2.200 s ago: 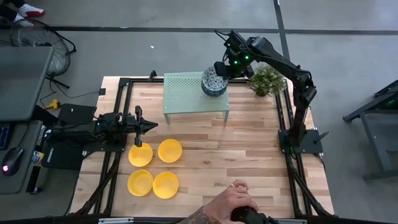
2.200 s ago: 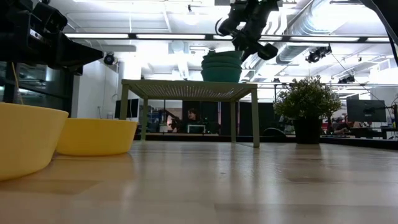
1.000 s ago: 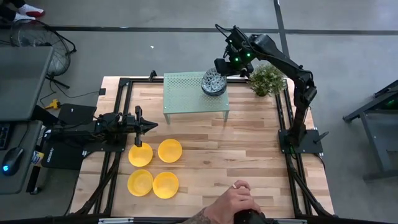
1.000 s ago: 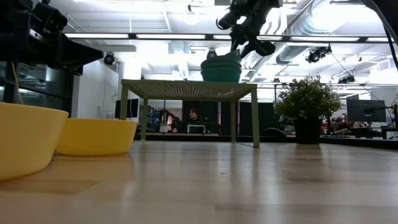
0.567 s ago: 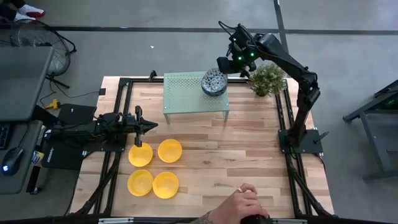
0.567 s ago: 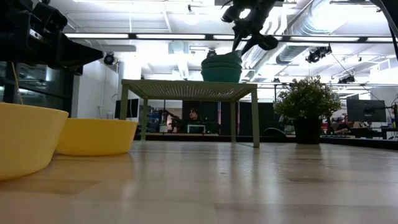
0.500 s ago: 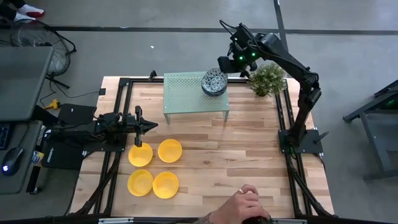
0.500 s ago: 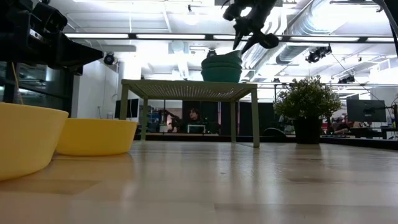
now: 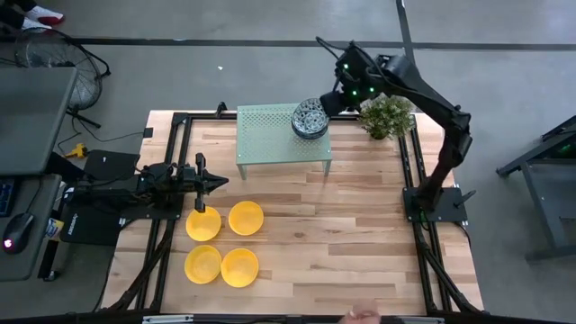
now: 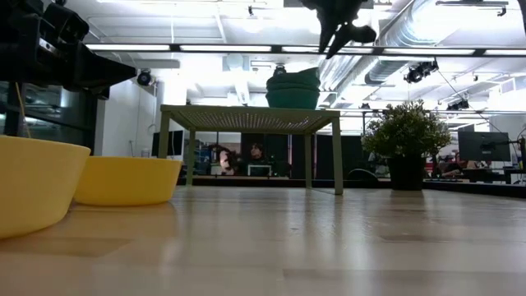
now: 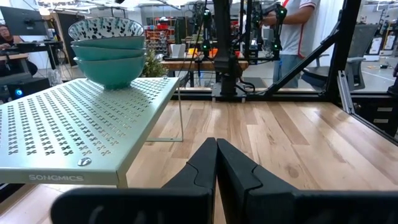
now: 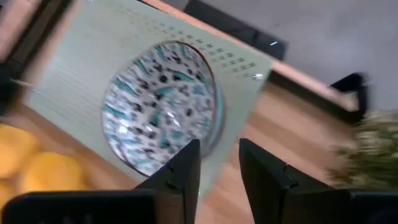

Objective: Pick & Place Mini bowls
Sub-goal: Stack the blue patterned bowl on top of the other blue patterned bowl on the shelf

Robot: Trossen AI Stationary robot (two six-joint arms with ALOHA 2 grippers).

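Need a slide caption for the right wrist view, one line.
Open right hand above the patterned bowl stack on the green rack.

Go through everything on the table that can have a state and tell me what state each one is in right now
Patterned bowls: stacked upright on the rack, not held.
Yellow bowls: four, upright, side by side on the table, unstacked.
Rack: standing on its legs.
Potted plant: upright beside the rack.
Right claw: open, empty, above the stack.
Left claw: shut, empty, near the yellow bowls.
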